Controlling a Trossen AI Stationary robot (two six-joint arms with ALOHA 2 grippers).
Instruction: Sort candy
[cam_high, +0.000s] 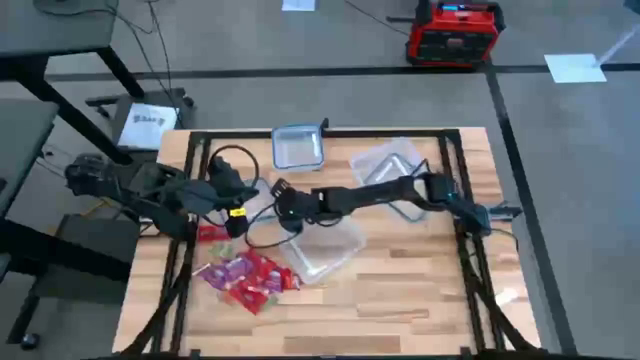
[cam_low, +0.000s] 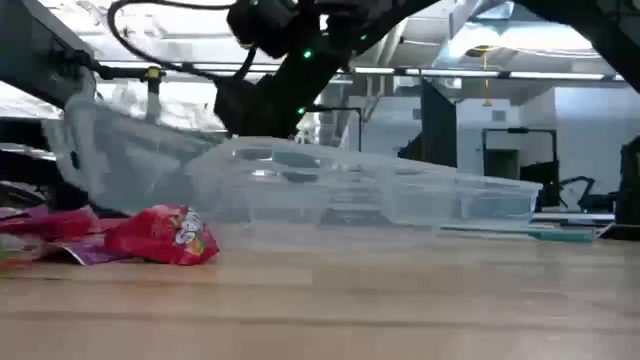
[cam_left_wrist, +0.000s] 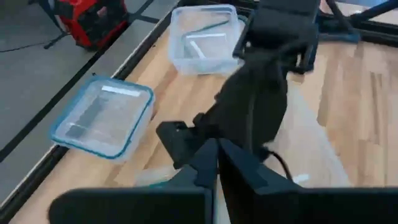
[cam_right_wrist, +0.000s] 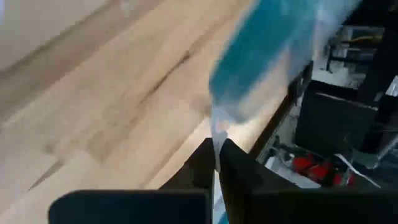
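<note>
Sorting stage: candy (cam_high: 245, 280) heaped, unsorted.
Tubs (cam_high: 298, 147): empty, awaiting candy.
Right gripper (cam_high: 283, 207): fingers pressed together, pinching tub rim.
Left gripper (cam_high: 235, 215): pressed together, empty.

A heap of small wrapped candy pieces in shiny red, pink and magenta wrappers (cam_high: 247, 279) lies loose on the wooden table's near left area. A further red-wrapped piece (cam_high: 209, 233) lies just beyond it, apart.

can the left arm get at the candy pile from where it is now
Probably yes. The left gripper, shut, is held high above the table, back from the candy pile; it must open first.
</note>
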